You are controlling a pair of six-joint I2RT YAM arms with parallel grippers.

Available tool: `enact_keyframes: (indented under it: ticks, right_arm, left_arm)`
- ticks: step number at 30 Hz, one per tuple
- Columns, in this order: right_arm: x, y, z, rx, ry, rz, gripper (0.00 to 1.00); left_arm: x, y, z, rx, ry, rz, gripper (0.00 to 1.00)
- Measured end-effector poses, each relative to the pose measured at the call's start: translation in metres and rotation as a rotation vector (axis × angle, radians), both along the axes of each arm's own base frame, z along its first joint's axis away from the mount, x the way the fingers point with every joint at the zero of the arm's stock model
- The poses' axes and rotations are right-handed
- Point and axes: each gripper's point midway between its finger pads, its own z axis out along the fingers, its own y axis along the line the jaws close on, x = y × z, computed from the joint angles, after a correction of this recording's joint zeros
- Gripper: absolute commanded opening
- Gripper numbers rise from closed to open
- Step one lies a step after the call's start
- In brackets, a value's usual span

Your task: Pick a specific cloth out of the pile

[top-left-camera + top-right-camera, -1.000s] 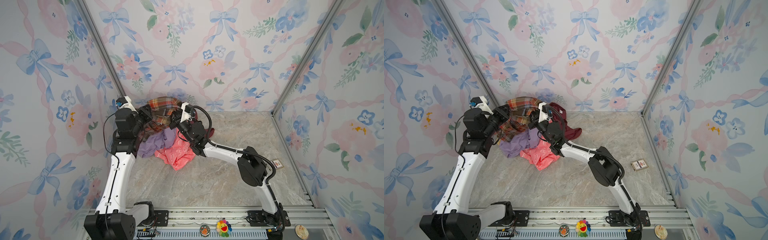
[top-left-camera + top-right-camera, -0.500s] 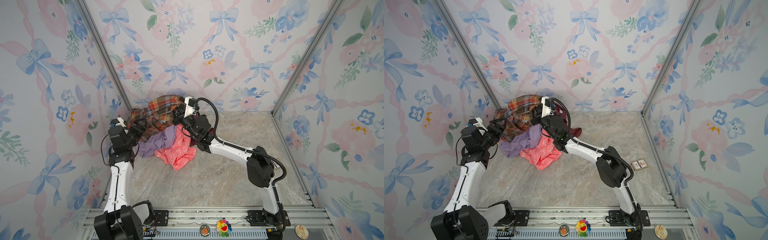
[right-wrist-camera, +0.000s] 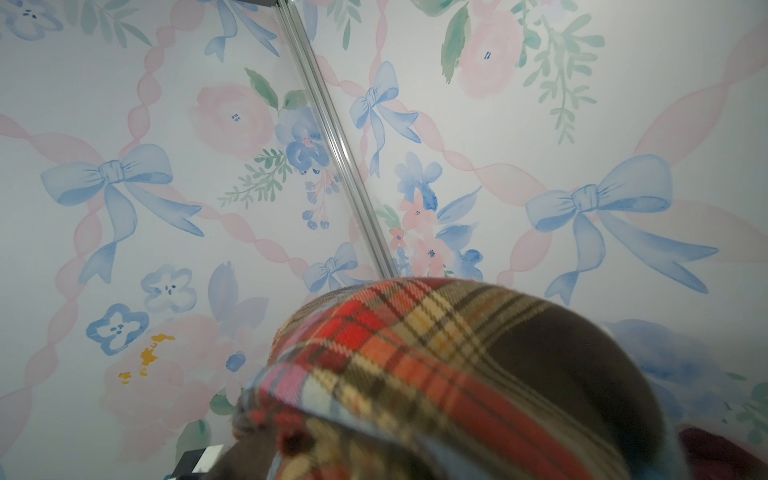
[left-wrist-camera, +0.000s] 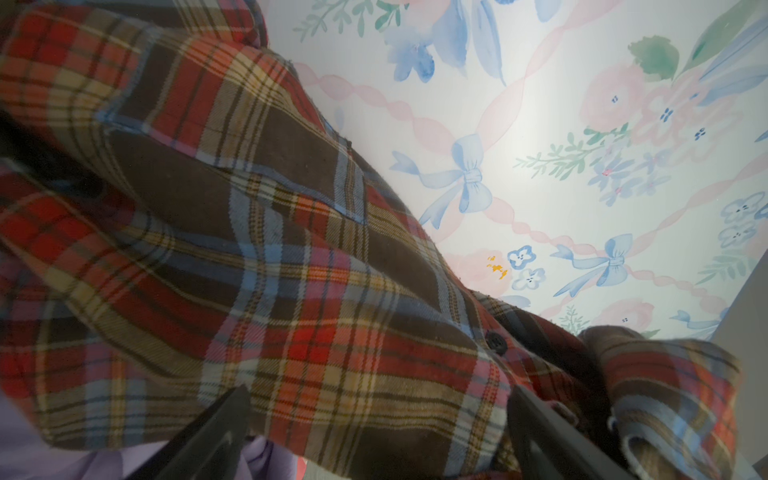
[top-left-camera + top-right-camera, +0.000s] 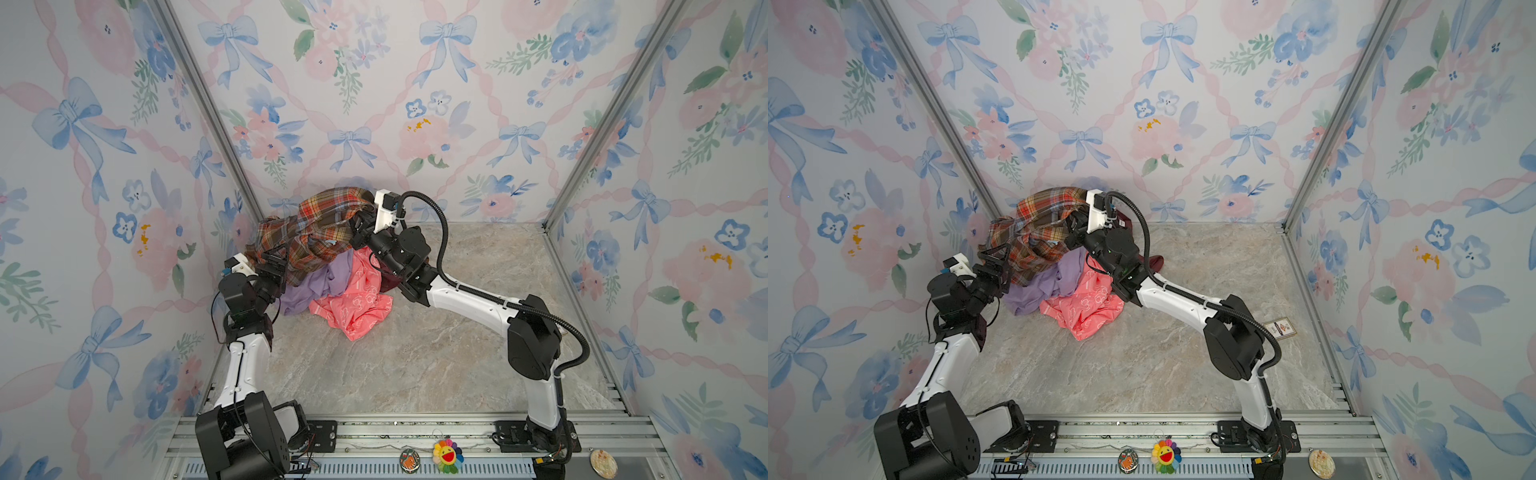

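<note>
While clenching the plaid cloth [image 5: 320, 232] in the right end effector [image 5: 360, 226], holds it raised over the pile [image 5: 340, 291] at the desk's [image 5: 395, 365] back-left corner; left end effector [image 5: 279, 262] released under its lower fold. Lilac garment [image 5: 324, 280], coral-pink cloth [image 5: 357, 305] beneath; maroon garment [image 5: 1158, 262] mostly behind right arm.

left gripper [image 5: 277, 262]: opened, let go of plaid shirt [image 5: 320, 232], sunk beside pile [image 5: 345, 291] | right gripper [image 5: 360, 226]: raised it higher above pile
</note>
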Motion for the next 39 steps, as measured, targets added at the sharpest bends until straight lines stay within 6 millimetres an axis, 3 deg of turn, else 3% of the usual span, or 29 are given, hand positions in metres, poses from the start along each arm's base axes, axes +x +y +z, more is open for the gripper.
enact_keyframes:
  ticks: [10,11,12,14,15,22,25,28,31,34,39]
  right_arm:
    - [-0.027,0.007,0.014,-0.005,-0.035,0.06,0.0]
    - [-0.029,0.009,0.014,-0.01,-0.04,0.063,0.0]
    - [-0.031,0.01,0.014,-0.014,-0.042,0.067,0.0]
    - [-0.035,0.013,0.014,-0.021,-0.049,0.074,0.0]
    - [-0.035,0.013,0.014,-0.022,-0.05,0.074,0.0]
    - [-0.034,0.013,0.004,-0.042,-0.042,0.069,0.0]
    - [-0.03,0.009,-0.003,-0.055,-0.031,0.061,0.0]
    - [-0.027,0.005,-0.011,-0.07,-0.019,0.054,0.0]
    - [-0.021,0.0,-0.017,-0.081,-0.006,0.036,0.0]
    - [-0.013,-0.004,-0.021,-0.092,0.006,0.02,0.0]
    - [-0.006,-0.008,-0.025,-0.098,0.031,0.006,0.0]
  left_arm:
    - [0.043,0.005,-0.012,-0.093,0.012,0.004,0.98]
    - [0.05,0.004,-0.01,-0.094,0.009,-0.003,0.94]
    - [0.055,0.002,-0.008,-0.099,0.006,-0.008,0.77]
    - [0.065,0.0,-0.004,-0.1,-0.004,-0.017,0.15]
    - [0.07,-0.001,-0.003,-0.099,-0.007,-0.02,0.0]
    - [0.084,-0.001,0.01,-0.075,-0.031,-0.015,0.0]
    - [0.087,0.003,0.025,-0.041,-0.042,0.002,0.0]
    - [0.089,0.004,0.06,0.018,-0.091,0.016,0.0]
    - [0.09,-0.003,0.113,0.099,-0.175,0.016,0.0]
    - [0.088,-0.023,0.181,0.204,-0.281,-0.002,0.0]
    - [0.065,-0.078,0.276,0.341,-0.468,-0.072,0.0]
